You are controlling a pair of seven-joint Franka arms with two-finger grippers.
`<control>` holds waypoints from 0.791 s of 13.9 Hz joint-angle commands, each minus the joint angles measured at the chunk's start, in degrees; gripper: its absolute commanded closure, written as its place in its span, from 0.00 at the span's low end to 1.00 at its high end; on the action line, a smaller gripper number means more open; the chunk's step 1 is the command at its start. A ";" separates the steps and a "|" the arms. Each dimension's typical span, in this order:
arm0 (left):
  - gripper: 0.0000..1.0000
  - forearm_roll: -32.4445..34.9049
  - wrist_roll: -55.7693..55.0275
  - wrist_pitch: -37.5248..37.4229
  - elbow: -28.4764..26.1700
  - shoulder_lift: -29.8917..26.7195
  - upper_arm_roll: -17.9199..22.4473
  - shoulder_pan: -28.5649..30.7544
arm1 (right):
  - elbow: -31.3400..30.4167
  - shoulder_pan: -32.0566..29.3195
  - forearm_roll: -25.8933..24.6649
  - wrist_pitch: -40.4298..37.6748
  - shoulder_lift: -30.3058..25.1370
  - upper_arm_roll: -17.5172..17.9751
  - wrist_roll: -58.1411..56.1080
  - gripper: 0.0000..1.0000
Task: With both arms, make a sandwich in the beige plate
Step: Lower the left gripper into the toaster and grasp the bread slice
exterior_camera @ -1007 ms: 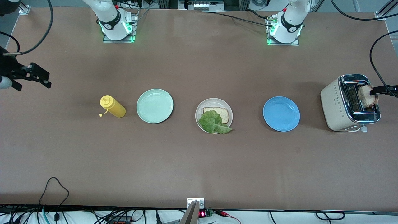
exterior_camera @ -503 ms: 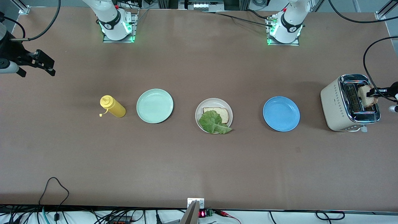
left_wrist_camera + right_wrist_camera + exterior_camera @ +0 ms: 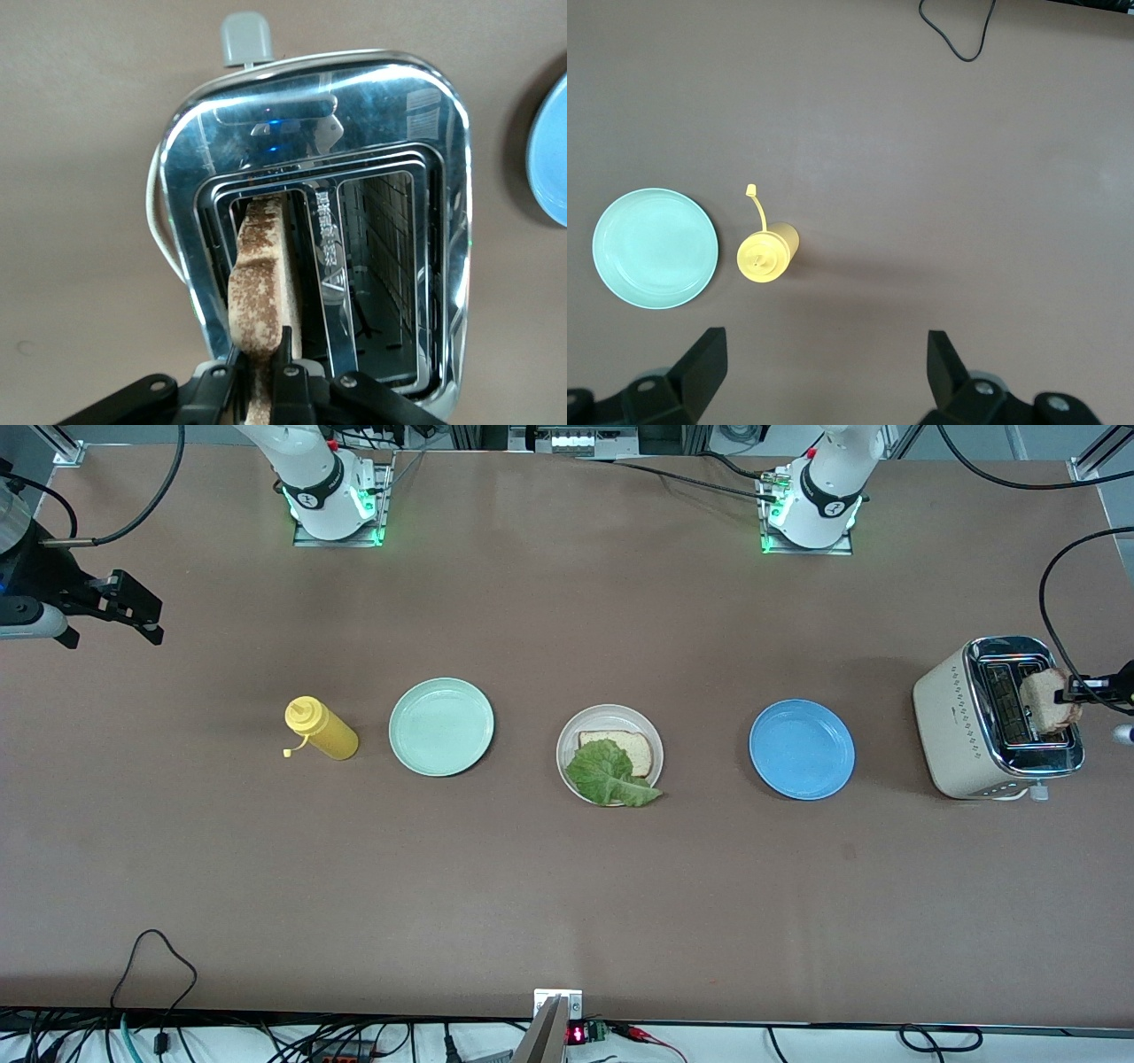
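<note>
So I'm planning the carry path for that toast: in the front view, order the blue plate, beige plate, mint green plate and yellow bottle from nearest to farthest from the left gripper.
From the left gripper, shut on the toast over the toaster:
1. Blue plate, beside the toaster.
2. Beige plate, mid-table, holding bread and lettuce.
3. Mint green plate, toward the right arm's end.
4. Yellow bottle, beside the mint green plate.

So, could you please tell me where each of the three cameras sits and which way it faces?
Front view: high across the table, facing both arms' bases; shows the beige plate and toaster.
Left wrist view: on the left arm, looking down into the toaster; left gripper shut on the toast slice.
Right wrist view: on the right arm, looking down; open right gripper, mustard bottle, mint plate.
Shared: front view shows that bottle too.
</note>
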 commanded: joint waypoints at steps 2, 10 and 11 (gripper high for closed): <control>0.99 0.63 2.28 -10.55 7.82 -1.35 -0.64 0.24 | -0.55 0.14 -0.70 0.44 -0.56 -0.76 -0.10 0.00; 0.99 0.10 -0.08 -21.39 16.90 -1.70 -12.30 -0.82 | -0.38 1.01 0.00 -0.09 -0.65 -0.59 0.86 0.00; 0.99 0.28 -0.53 -21.39 16.90 -1.70 -15.55 -0.82 | -0.29 1.01 0.09 0.17 -0.56 -0.59 0.86 0.00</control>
